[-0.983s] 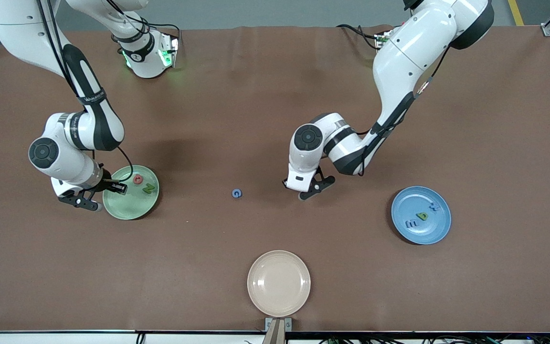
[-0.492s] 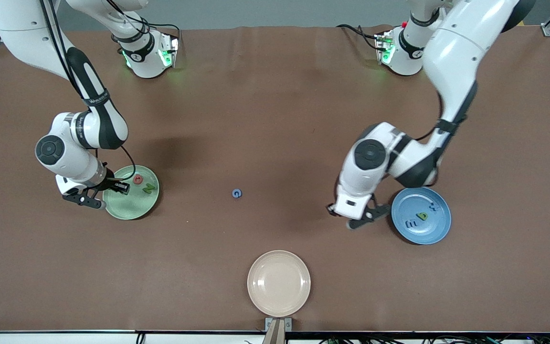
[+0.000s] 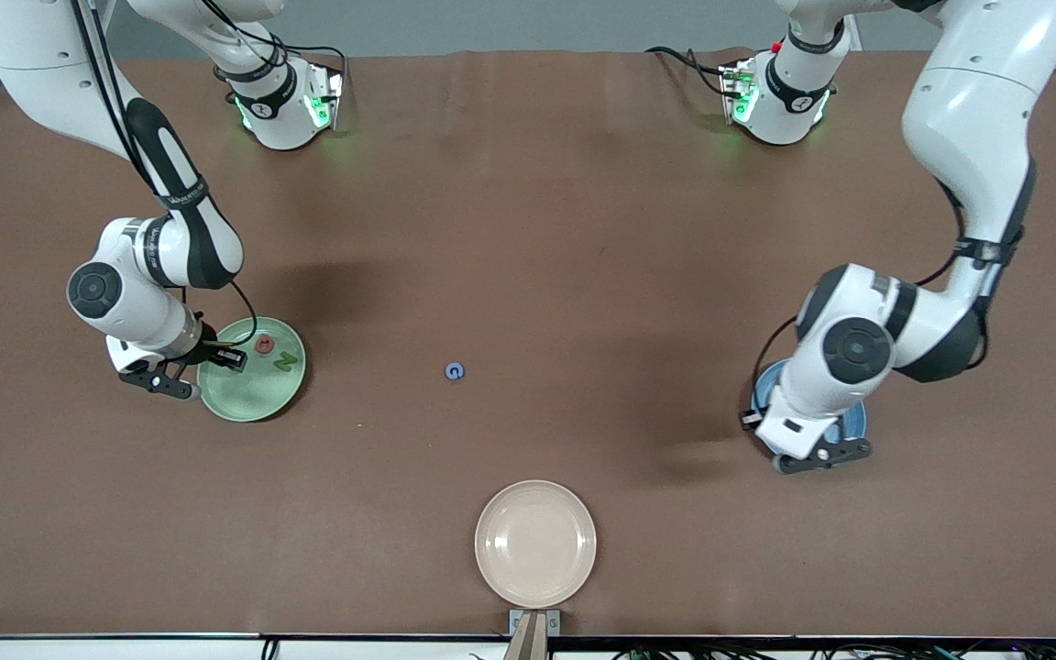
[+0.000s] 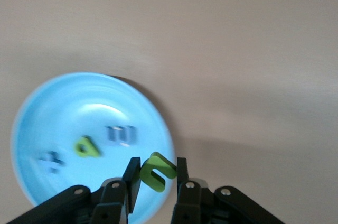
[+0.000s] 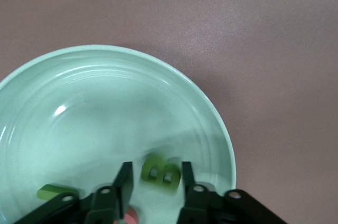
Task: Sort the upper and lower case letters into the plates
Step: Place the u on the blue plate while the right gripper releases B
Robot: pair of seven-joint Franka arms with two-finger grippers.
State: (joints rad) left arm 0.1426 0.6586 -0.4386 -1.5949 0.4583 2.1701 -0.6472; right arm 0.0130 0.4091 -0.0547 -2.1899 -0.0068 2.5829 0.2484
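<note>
letters: green one (image 4: 158,171) pinched in left gripper (image 4: 156,174), up over blue plate's (image 4: 63,108) rim; that plate, at left arm's end of table, has 3 more letters in it. right gripper (image 5: 154,174) over mint plate (image 5: 105,108) at right arm's end, fingers a bit apart w/ green b (image 5: 161,174) lying btwn them in plate, can't tell if touching. blue letter (image 3: 455,370) alone mid-table. beige plate (image 3: 535,543) nearest front camera.

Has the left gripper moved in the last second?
Yes. The left gripper went from beside the small blue letter toward its own arm's end and is now over the blue plate.
</note>
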